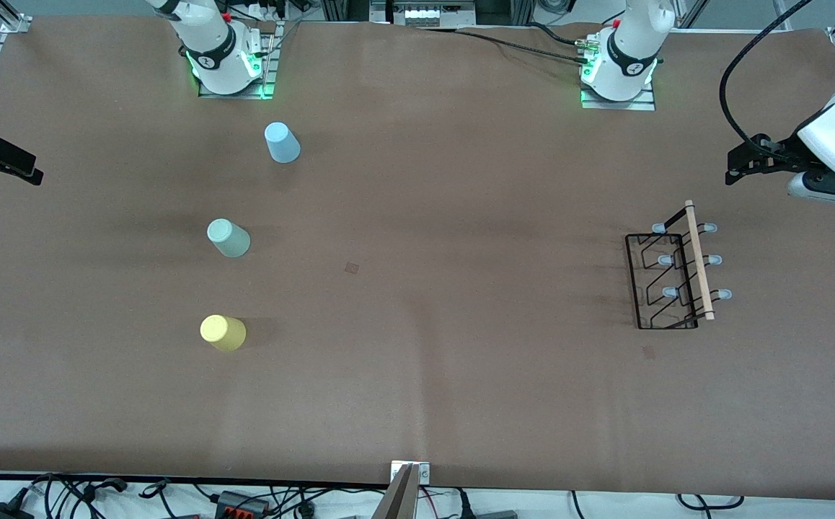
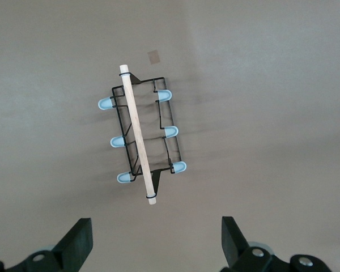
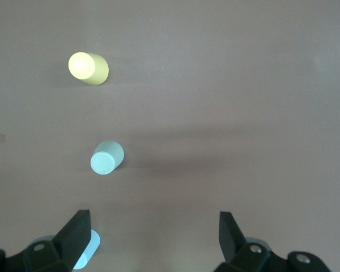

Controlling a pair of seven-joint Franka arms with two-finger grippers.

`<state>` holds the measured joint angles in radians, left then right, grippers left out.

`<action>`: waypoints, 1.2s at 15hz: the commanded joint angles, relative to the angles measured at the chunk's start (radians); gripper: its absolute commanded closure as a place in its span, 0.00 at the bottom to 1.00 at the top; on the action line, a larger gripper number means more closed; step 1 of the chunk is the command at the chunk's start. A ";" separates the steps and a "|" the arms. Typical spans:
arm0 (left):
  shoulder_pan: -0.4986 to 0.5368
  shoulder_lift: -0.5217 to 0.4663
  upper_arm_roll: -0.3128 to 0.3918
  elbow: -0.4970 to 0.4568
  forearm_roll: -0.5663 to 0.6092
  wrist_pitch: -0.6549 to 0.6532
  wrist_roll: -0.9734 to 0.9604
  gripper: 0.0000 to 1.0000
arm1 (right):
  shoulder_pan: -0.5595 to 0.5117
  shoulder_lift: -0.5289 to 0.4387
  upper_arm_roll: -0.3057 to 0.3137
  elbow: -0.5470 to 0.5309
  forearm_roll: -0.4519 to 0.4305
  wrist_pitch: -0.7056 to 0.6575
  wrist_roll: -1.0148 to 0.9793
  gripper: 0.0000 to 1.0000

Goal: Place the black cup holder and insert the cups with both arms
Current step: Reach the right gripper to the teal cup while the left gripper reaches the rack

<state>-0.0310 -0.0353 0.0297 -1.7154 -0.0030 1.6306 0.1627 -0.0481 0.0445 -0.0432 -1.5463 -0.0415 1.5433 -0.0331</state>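
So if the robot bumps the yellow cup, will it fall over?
Probably. The yellow cup looks like light, thin plastic standing upside down on its wide rim, so it might slide first. Once tipped, its tapered shape would likely roll in a curve.

Cup holder [image 1: 670,277] stands well apart from three cups [image 1: 228,238].

Brown table [image 1: 417,389]; cables [image 1: 172,497] along near edge.

The black cup holder [image 2: 143,139] stands upright on the bare brown tabletop [image 2: 272,113], its light wooden rod handle [image 2: 137,136] running along the top and three pale blue-tipped pegs [image 2: 165,95] jutting from each long side. The left gripper [image 2: 157,242] hangs above the table near it, fingers [image 2: 79,241] spread wide and holding nothing. The table edge shows.
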 commanded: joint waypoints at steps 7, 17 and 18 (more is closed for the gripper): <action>0.006 -0.009 0.002 -0.004 -0.003 0.003 0.006 0.00 | 0.007 -0.017 0.002 -0.023 0.009 -0.008 0.004 0.00; 0.051 0.238 0.004 0.172 -0.005 -0.075 0.023 0.00 | 0.089 0.080 0.005 -0.202 0.035 0.137 0.005 0.00; 0.062 0.247 0.002 0.160 -0.006 -0.080 0.024 0.00 | 0.089 0.059 0.005 -0.277 0.049 0.221 0.009 0.00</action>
<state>0.0043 0.1565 0.0330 -1.6181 -0.0030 1.6056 0.1632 0.0346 0.1655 -0.0348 -1.6669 -0.0219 1.6276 -0.0318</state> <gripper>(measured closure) 0.000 0.000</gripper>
